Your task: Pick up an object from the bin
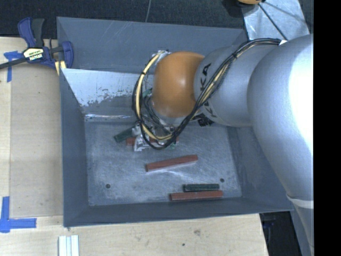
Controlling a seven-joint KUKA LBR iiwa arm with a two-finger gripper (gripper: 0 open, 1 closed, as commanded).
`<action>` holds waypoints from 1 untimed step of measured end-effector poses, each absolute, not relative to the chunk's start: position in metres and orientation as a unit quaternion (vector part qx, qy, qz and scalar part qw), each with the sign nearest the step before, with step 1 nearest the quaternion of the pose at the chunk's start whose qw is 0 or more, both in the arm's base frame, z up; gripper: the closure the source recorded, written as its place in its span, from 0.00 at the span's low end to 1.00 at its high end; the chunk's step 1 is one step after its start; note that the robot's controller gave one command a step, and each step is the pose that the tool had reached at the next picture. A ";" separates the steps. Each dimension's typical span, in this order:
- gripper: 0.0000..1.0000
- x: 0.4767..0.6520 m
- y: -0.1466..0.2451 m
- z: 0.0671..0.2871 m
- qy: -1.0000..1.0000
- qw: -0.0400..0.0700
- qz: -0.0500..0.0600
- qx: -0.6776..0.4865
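Along the bin's (74, 169) near edge lie a brown bar (196, 196) and a dark green bar (201, 187); mid-floor, a reddish bar (171, 163). Beyond, toward the far-left corner, the gripper (139, 142) hangs by a small green piece (122, 137): likely light and stiff, so pinch its narrow sides. Whether the claw is apart or together, I cannot tell.

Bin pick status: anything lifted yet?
Done: the gripper is low in the bin, beside a small green piece at the floor's left. In hand: nothing I can confirm; the wrist hides the contact. Left: grasp and lift. The reddish bar mid-floor, the dark green bar and the front reddish bar lie flat.
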State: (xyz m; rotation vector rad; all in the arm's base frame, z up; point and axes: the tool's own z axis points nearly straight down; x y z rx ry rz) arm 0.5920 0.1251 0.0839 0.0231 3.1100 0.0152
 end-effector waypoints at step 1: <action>1.00 0.592 0.125 0.084 1.000 0.016 0.005 0.008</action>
